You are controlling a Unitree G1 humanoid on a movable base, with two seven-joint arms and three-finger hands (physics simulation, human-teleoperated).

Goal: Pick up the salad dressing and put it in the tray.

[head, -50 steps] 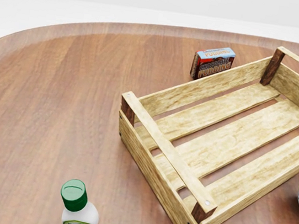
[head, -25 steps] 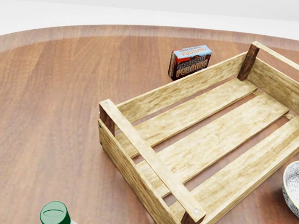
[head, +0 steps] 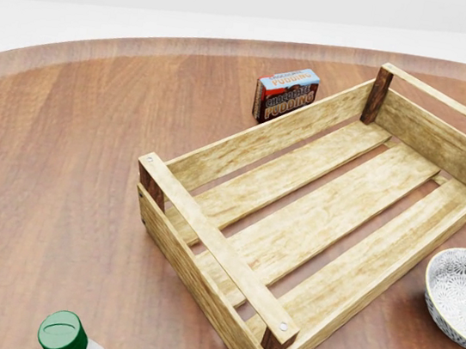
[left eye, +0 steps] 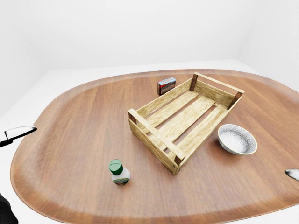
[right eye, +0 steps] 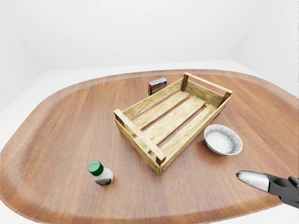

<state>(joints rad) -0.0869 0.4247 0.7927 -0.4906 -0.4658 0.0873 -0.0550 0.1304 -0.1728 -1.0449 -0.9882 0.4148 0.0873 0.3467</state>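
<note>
Right fingers (right eye: 254, 179): one silver tip showed at the lower right of the right-eye view, holding nothing; spread could not be told.
Left fingers (left eye: 18, 132): a pale tip entered the left edge of the left-eye view, off the worktop, empty; spread could not be told.
Salad dressing: the white green-capped bottle (left eye: 119, 172) stood upright on the rounded brown wooden worktop (left eye: 74, 126), left of and below the tray, apart from it.
Tray: the slatted pale wooden crate (left eye: 184, 119) lay empty at centre.
Bowl: the white patterned bowl (left eye: 237, 139) sat just right of the tray.
Box: the small red-and-blue pudding box (head: 286, 93) stood beside the tray's upper wall.
</note>
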